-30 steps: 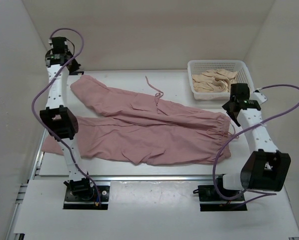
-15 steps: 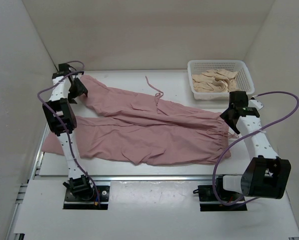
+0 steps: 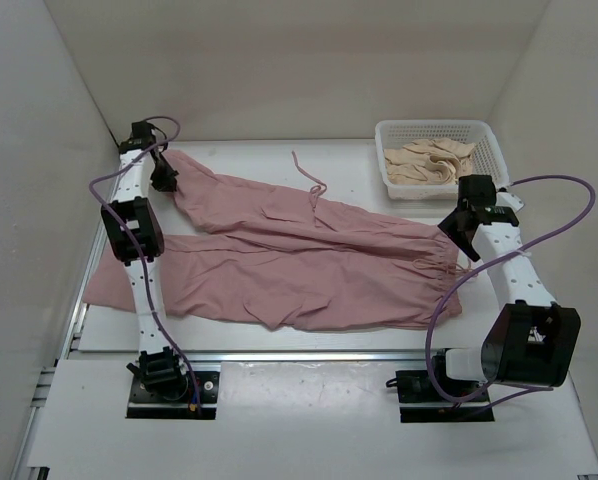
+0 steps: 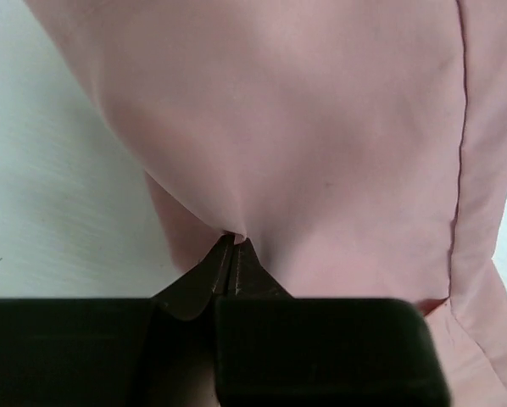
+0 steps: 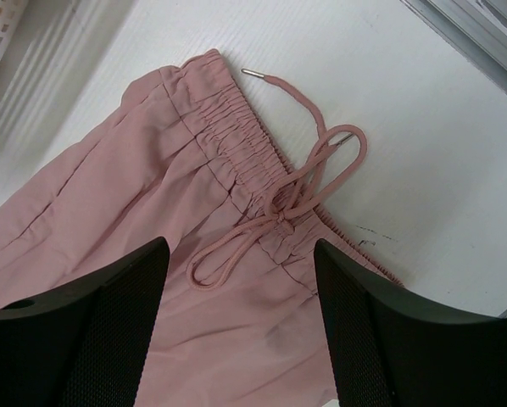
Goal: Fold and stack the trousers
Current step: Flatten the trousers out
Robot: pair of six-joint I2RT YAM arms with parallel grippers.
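The dusty-pink trousers (image 3: pixel 299 260) lie spread flat across the table, with the legs to the left and the gathered waist to the right. My left gripper (image 3: pixel 165 179) is at the far-left end of the upper leg. In the left wrist view it (image 4: pixel 232 243) is shut on a pinch of the pink cloth (image 4: pixel 304 127), which rises in a small tent. My right gripper (image 3: pixel 457 228) hovers open over the waist. In the right wrist view it (image 5: pixel 239 252) is open above the elastic waistband (image 5: pixel 236 140) and the knotted drawstring (image 5: pixel 298 191), holding nothing.
A white basket (image 3: pixel 491 142) holding beige garments (image 3: pixel 429 160) stands at the back right, just behind my right gripper. A loose cord end (image 3: pixel 309 175) lies on the table behind the trousers. White walls close in the left, back and right sides.
My left gripper came down from the far-left corner to the end of the upper leg and shut on the cloth. My right gripper shifted slightly left over the waist.
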